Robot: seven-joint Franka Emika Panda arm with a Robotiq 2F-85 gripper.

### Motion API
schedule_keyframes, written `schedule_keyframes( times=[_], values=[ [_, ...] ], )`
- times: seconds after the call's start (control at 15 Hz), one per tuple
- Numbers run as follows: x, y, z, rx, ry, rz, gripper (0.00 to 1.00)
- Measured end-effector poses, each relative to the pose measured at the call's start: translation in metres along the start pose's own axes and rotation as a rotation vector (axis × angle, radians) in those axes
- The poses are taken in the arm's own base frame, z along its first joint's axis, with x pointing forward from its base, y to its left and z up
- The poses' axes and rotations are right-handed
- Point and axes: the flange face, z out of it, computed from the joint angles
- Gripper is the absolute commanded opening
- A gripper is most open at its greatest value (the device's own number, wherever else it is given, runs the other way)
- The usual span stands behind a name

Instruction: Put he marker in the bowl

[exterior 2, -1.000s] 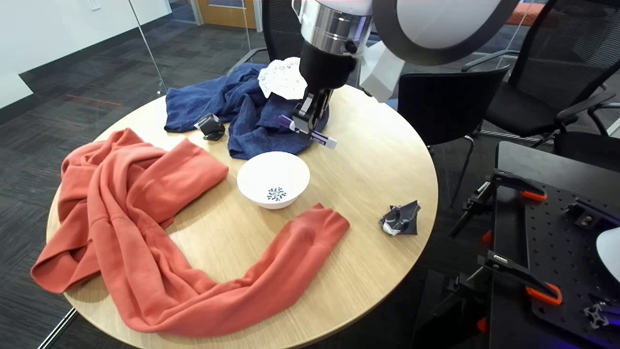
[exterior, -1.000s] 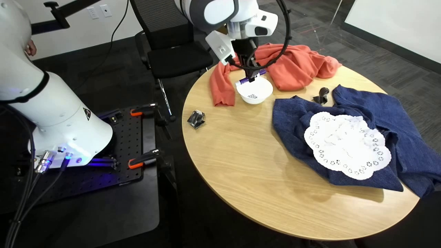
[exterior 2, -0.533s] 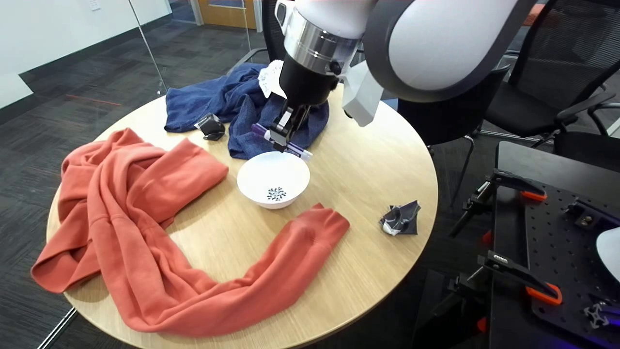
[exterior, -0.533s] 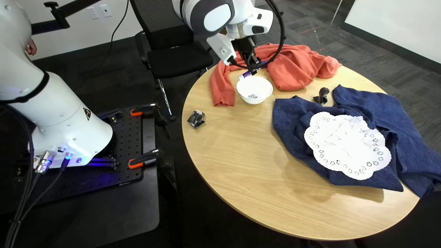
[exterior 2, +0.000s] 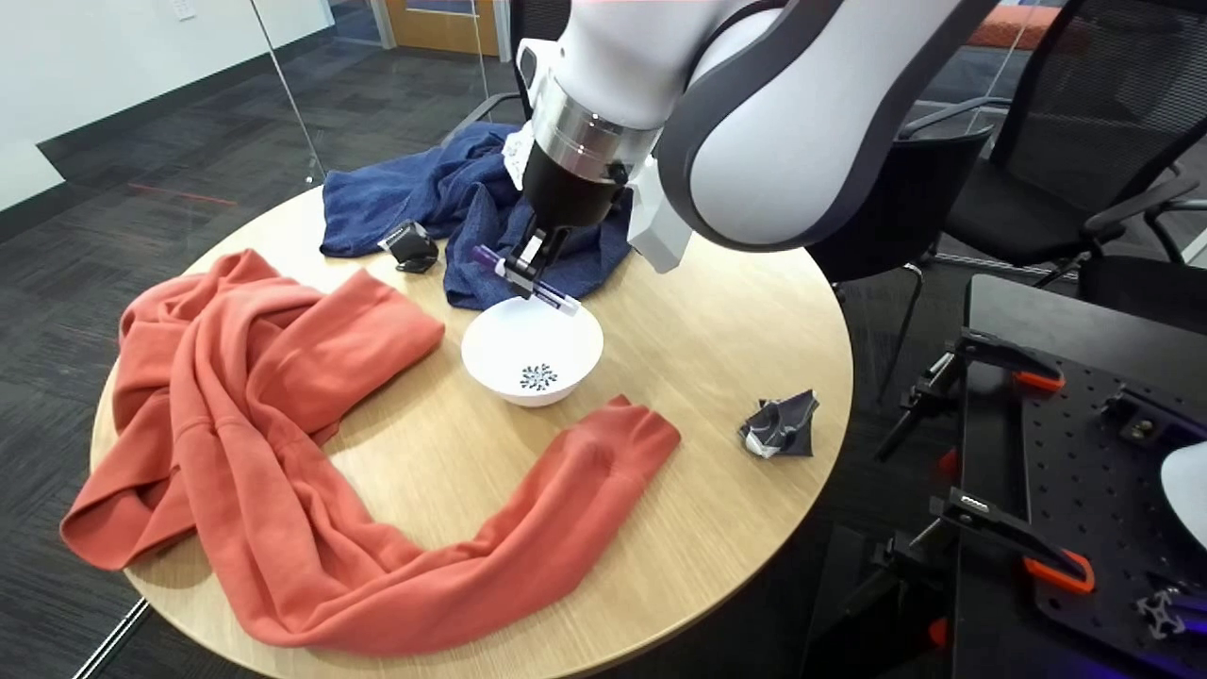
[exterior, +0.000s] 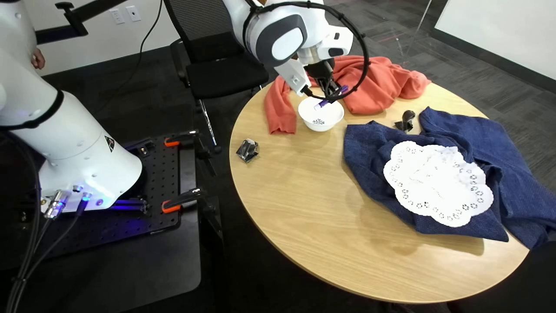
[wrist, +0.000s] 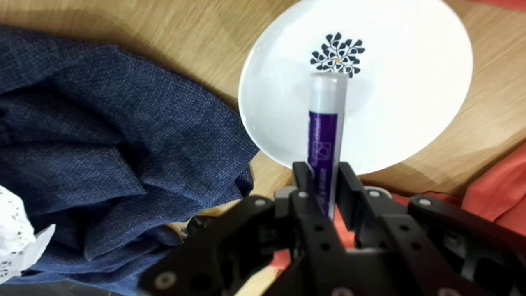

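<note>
Before me: one marker (wrist: 324, 135), clamped between the fingers of the gripper (wrist: 321, 166), white end over the bowl (wrist: 411, 107); lettering readable in the wrist view alone. One crumpled dark scrap (exterior: 248, 150): both exterior views only.

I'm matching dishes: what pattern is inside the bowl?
A dark leafy motif inside the bowl, clearest in the wrist view.
</note>
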Motion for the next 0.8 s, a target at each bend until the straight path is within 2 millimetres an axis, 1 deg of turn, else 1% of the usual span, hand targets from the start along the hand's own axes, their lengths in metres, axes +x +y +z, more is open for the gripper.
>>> schedule_keyframes(
  times=[0.33,0.4,0.47,0.53,0.6,0.73,0.8],
  values=[
    [0.002,-0.001,0.022,-0.014,-0.012,-0.015,0.05],
    [0.001,-0.003,0.026,-0.014,-0.015,-0.018,0.44],
    [0.001,-0.004,0.028,-0.014,-0.018,-0.021,0.47],
    [0.0,-0.005,0.03,-0.014,-0.019,-0.023,0.52],
    [0.0,-0.007,0.031,-0.013,-0.02,-0.026,0.61],
    [0.001,-0.009,0.031,-0.011,-0.018,-0.03,0.74],
    [0.002,-0.01,0.031,-0.011,-0.017,-0.031,0.83]
  ],
)
